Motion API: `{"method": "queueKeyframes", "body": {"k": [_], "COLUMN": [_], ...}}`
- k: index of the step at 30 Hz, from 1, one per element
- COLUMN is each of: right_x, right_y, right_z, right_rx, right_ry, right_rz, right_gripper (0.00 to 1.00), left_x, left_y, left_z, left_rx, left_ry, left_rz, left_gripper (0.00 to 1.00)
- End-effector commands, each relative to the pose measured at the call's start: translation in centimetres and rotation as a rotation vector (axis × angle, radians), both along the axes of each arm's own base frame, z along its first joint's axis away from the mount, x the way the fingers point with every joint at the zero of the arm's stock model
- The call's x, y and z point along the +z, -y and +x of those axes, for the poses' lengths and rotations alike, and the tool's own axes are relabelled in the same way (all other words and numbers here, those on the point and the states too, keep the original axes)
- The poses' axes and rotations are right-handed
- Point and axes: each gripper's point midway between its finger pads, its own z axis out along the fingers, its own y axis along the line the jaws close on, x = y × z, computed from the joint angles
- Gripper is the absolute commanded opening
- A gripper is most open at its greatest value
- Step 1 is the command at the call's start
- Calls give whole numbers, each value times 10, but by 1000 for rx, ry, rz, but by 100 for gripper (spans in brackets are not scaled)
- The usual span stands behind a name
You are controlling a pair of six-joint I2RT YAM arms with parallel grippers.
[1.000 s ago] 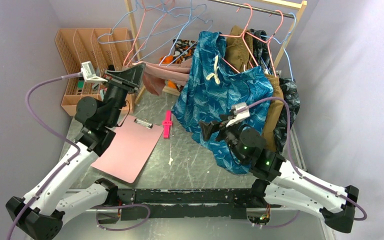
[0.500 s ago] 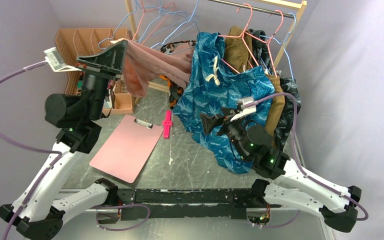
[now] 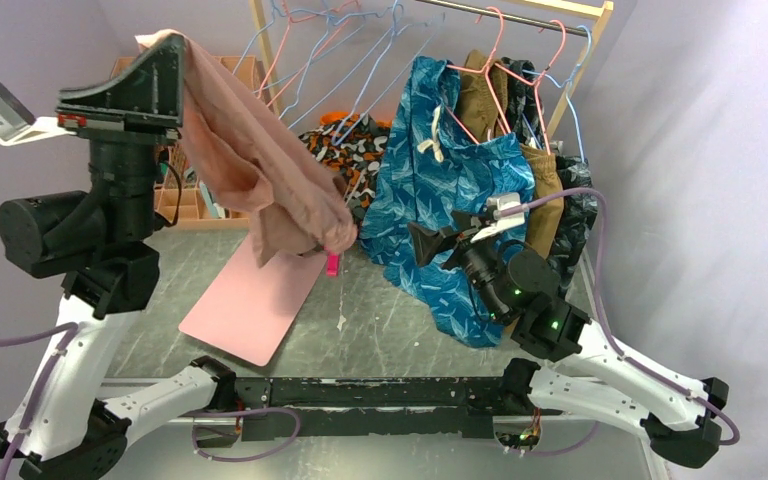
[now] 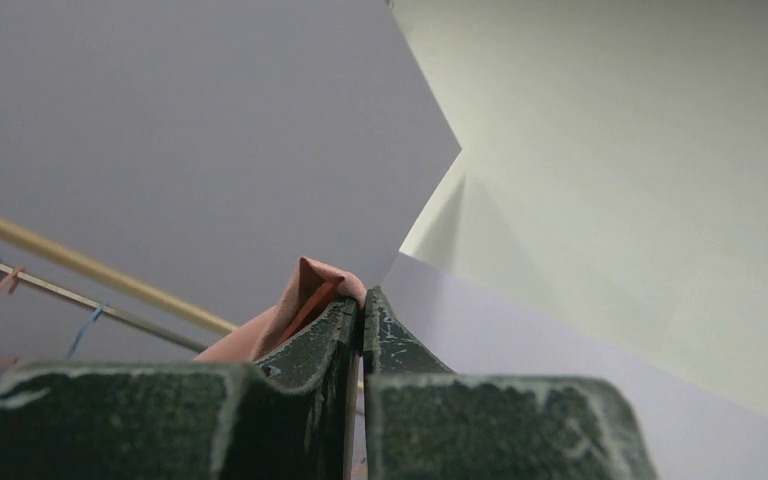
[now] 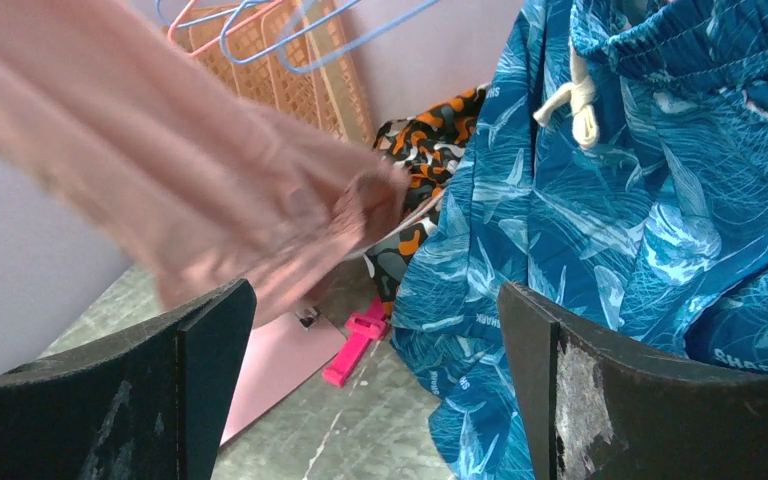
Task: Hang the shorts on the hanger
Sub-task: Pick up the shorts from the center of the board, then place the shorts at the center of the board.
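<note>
Left jaws clamped on dangling shorts, right jaws spread wide, empty

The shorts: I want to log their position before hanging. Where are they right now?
Top view, upper left: the shorts hang from the shut left gripper, held high over the pink clipboard, left of the blue patterned garment.

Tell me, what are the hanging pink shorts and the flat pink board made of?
The shorts look like soft matte cloth: they drape and crease. The pink board looks rigid and smooth, probably plastic or coated card; it lies flat.
</note>
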Motion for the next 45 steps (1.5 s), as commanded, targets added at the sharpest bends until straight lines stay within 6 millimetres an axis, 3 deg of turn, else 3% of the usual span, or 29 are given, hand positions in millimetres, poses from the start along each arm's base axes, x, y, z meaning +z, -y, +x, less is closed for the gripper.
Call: {"method": "queueKeyframes", "body": {"k": [1, 6, 9, 13, 19, 21, 24, 29, 33, 37, 41, 43, 45], "right_x": [19, 24, 18, 1, -37, -46, -50, -34, -28, -37, -53, -59, -65], "right_y": [1, -5, -17, -32, -54, -61, -66, -74, -79, -77, -69, -62, -50], "right_z": [-4, -5, -7, -11, -25, -32, -39, -58, -74, -76, -70, -67, -63], "right_rx": [16, 45, 93, 159, 295, 348, 396, 520, 610, 614, 555, 515, 452], "right_ry": [35, 44, 29, -7, -79, -99, -109, -69, -60, -82, -119, -140, -159], "right_rz": [0, -12, -38, -71, -118, -130, -145, -135, -123, -132, -123, -114, -102], "right_gripper": [96, 96, 97, 97, 97, 97, 97, 97, 97, 97, 97, 96, 96], "left_x": [35, 53, 50, 14, -59, -68, -48, -3, 18, 24, -8, -46, -86], "left_y": [-8, -5, 5, 18, 35, 38, 38, 42, 46, 56, 64, 63, 48], "left_z": [-27, -36, -35, -14, 28, 34, 24, -7, -26, -25, -4, 15, 30], "left_rx": [7, -31, -70, -93, -87, -83, -96, -185, -272, -321, -305, -241, -124], "left_ry": [107, 156, 152, 55, -148, -179, -126, -2, 71, 92, 4, -97, -220], "left_rz": [2, -1, 27, 60, 120, 135, 142, 141, 111, 125, 148, 175, 210], "left_gripper": [7, 7, 7, 7, 7, 7, 7, 7, 7, 7, 7, 7, 7]}}
